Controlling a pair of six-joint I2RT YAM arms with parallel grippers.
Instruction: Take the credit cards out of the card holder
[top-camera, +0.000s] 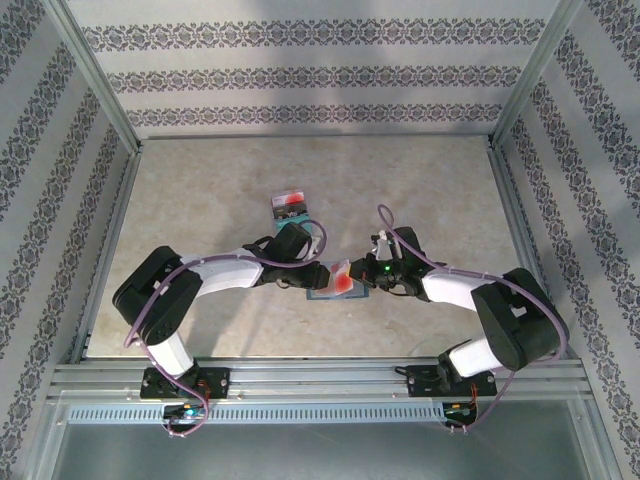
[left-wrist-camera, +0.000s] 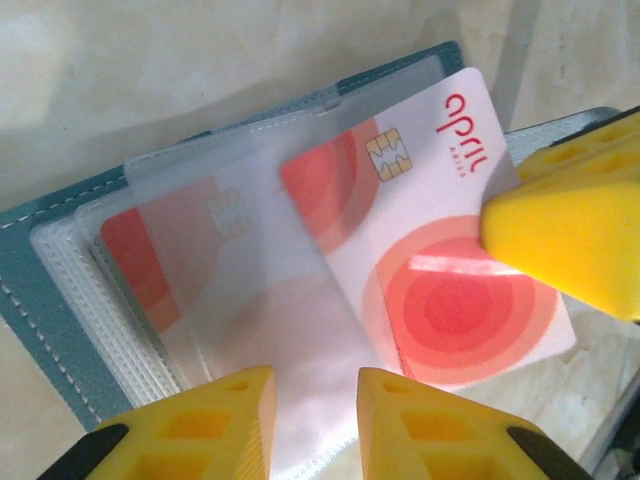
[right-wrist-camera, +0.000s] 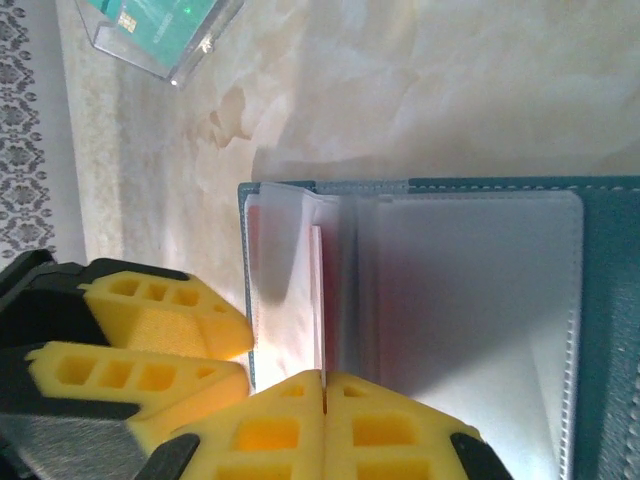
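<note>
- card holder (left-wrist-camera: 40, 300): teal-blue, pale stitching, frosted sleeves
- credit card (left-wrist-camera: 450, 300): white, red concentric circles, red lettering, gold chip
- left gripper fingers (left-wrist-camera: 230, 420): yellow
- walls (top-camera: 300, 75): white, grey floral bands
- table (top-camera: 430, 180): beige marbled

Patterned walls (top-camera: 300, 75) surround marbled, perhaps stone, table (top-camera: 420, 190).

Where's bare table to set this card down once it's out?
Bare table right of the clear box, out to the right wall, and along the left wall. Crowded middle: left gripper and right gripper meet over the card holder, box just behind them.
</note>
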